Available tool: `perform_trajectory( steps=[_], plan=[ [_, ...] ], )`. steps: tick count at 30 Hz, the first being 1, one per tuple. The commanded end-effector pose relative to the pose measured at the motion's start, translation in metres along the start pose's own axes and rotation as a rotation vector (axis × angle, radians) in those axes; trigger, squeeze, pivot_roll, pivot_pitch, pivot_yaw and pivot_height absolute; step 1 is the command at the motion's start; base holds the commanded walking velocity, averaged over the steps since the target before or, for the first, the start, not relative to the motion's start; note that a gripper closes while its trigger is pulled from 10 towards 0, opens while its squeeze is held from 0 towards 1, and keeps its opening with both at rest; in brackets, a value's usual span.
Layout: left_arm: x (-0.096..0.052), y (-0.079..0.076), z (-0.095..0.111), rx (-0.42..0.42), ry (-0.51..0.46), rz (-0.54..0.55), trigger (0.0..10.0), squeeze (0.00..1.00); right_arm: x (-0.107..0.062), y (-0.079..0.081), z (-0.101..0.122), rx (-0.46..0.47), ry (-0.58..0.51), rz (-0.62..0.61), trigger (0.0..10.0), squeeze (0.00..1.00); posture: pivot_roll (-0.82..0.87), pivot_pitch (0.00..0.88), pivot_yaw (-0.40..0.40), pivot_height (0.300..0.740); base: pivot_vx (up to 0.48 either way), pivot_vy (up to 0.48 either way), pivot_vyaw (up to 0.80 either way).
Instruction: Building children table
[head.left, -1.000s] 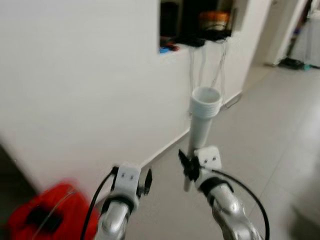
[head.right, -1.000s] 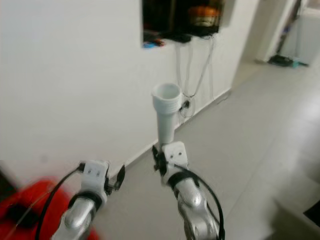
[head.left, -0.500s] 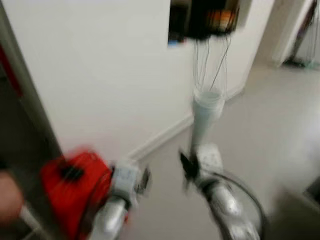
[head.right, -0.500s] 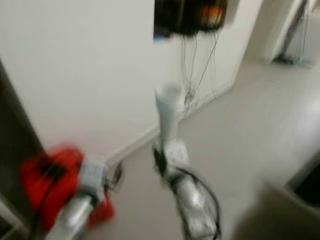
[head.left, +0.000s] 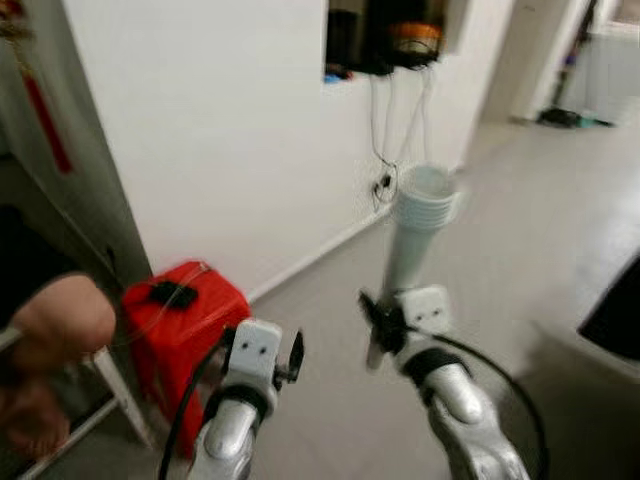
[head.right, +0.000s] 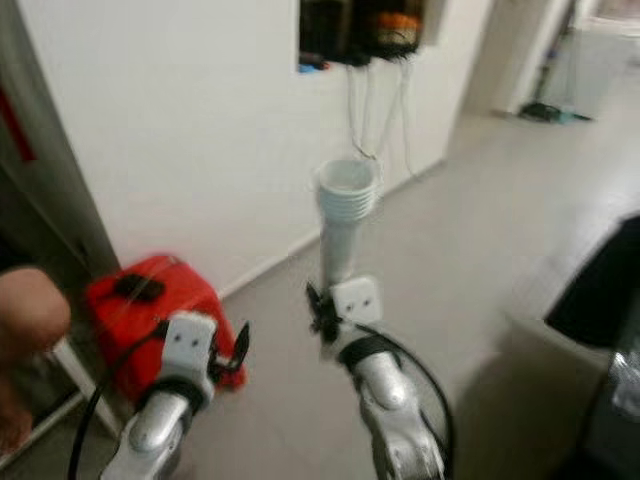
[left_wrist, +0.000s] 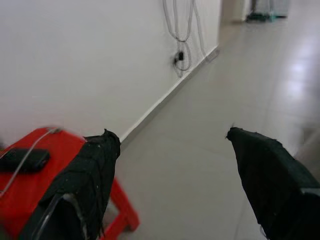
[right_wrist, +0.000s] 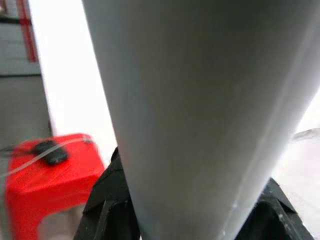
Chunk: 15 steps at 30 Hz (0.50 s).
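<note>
Right gripper (head.left: 378, 335) clenched on the narrow end of the white table leg (head.left: 410, 245), held upright. Hollow plastic (likely light, stiff, slippery); low grip appears sound. Left gripper (left_wrist: 170, 145) spread, empty

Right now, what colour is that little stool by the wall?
The stool is bright red, clearest in the left eye view.

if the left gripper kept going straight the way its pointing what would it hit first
Probably bare floor: the open left gripper looks along open tiles beside the white wall. The red stool sits off to one side, likely out of line, though depth is hard to judge.
</note>
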<state>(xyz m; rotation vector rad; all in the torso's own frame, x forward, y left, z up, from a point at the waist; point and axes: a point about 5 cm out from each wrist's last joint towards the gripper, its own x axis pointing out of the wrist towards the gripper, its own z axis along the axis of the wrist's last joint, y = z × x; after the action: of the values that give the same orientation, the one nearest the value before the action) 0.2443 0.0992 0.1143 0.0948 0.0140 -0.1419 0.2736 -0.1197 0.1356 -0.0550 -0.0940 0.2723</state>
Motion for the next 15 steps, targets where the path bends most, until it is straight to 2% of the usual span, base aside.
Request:
perform_trajectory(
  steps=[1, 6, 9, 15],
  plan=[
    [-0.0025, 0.0041, 0.0016, 0.011, -0.021, 0.026, 10.0, 0.00, 0.0016, 0.0010, 0.0122, 0.018, -0.075, -0.006, 10.0, 0.00, 0.06, 0.000, -0.057, 0.740, -0.428, 0.000, 0.00],
    [-0.0029, 0.0041, 0.0047, 0.003, -0.046, 0.032, 10.0, 0.00, 0.0034, -0.0022, 0.0137, 0.022, -0.079, -0.031, 10.0, 0.00, 0.07, 0.000, -0.060, 0.740, -0.449, 0.000, 0.00],
    [-0.0026, 0.0043, 0.0039, 0.000, -0.040, 0.031, 10.0, 0.00, 0.0038, 0.0000, 0.0126, 0.020, -0.074, -0.018, 10.0, 0.00, 0.07, 0.000, -0.061, 0.740, -0.480, 0.000, -0.51],
    [-0.0026, 0.0041, 0.0021, -0.002, -0.034, 0.026, 10.0, 0.00, 0.0032, 0.0009, 0.0103, 0.026, -0.065, -0.017, 10.0, 0.00, 0.07, 0.000, -0.060, 0.740, -0.480, 0.000, -0.80]
  ],
)
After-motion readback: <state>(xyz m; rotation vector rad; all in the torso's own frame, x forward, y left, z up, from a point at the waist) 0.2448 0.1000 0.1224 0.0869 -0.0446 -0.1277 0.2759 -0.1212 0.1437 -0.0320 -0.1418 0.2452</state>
